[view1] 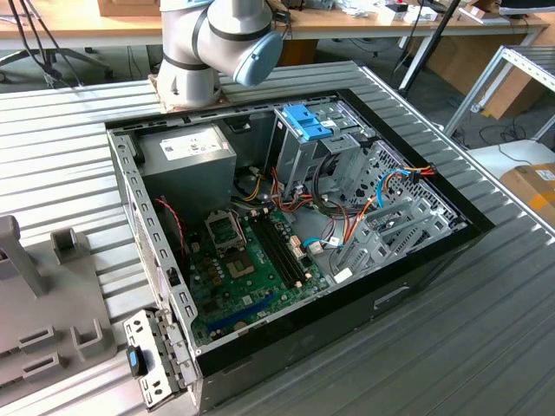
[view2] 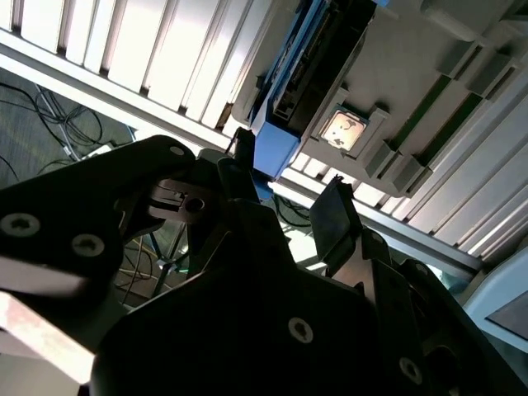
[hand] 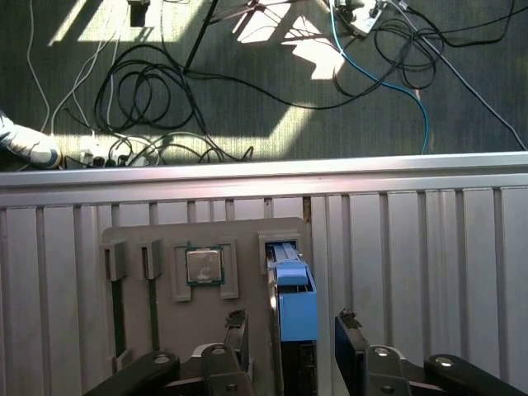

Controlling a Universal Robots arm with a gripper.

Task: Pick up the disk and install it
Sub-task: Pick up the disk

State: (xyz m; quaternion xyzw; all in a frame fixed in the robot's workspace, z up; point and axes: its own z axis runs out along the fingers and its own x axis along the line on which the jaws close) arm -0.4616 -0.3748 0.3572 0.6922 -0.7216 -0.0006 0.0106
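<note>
A grey carpeted floor (hand: 272, 74) strewn with cables (hand: 140, 91) lies beyond the edge of a ribbed metal counter (hand: 429, 272). On the counter rests a grey fixture plate (hand: 198, 330) with a processor chip (hand: 203, 266) seated in a square pocket. Just beside the chip, the disk (hand: 294, 309) stands on edge in a slot of the plate, its blue carrier end uppermost. In both wrist views the end effector (hand: 289, 320) hangs over it, released, with its dark fingers (hand: 350, 340) spread to either side of the disk. They appear to stand clear of the disk's faces, though the angle makes contact hard to judge. In the exterior view the arm (view1: 212, 43) rises behind an open computer case (view1: 408, 290).
</note>
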